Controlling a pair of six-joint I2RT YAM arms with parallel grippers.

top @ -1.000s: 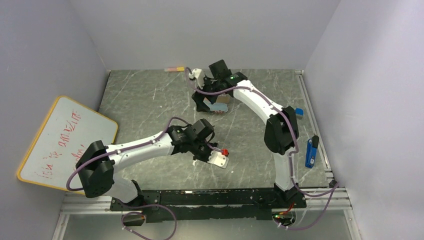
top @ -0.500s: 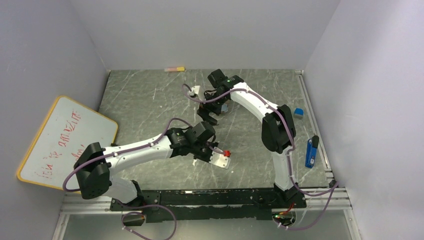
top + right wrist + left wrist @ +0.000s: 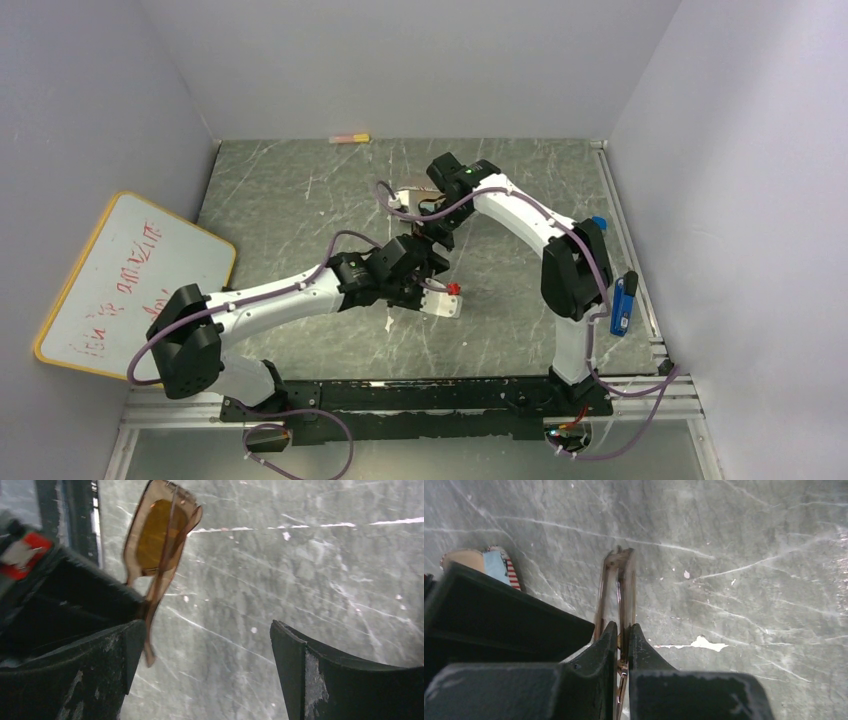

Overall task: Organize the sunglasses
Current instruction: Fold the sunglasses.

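Amber sunglasses (image 3: 159, 535) clamped by left gripper (image 3: 623, 628), right gripper (image 3: 205, 632) wide open

walls (image 3: 400, 60): pale grey | tabletop (image 3: 290, 190): grey marbled | whiteboard (image 3: 120, 280): apparently leaning left

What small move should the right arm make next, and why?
Probably shift the right gripper toward the amber sunglasses: its jaws stand wide open, but the glasses, pinched in the shut left gripper, sit off to one side, not between them.
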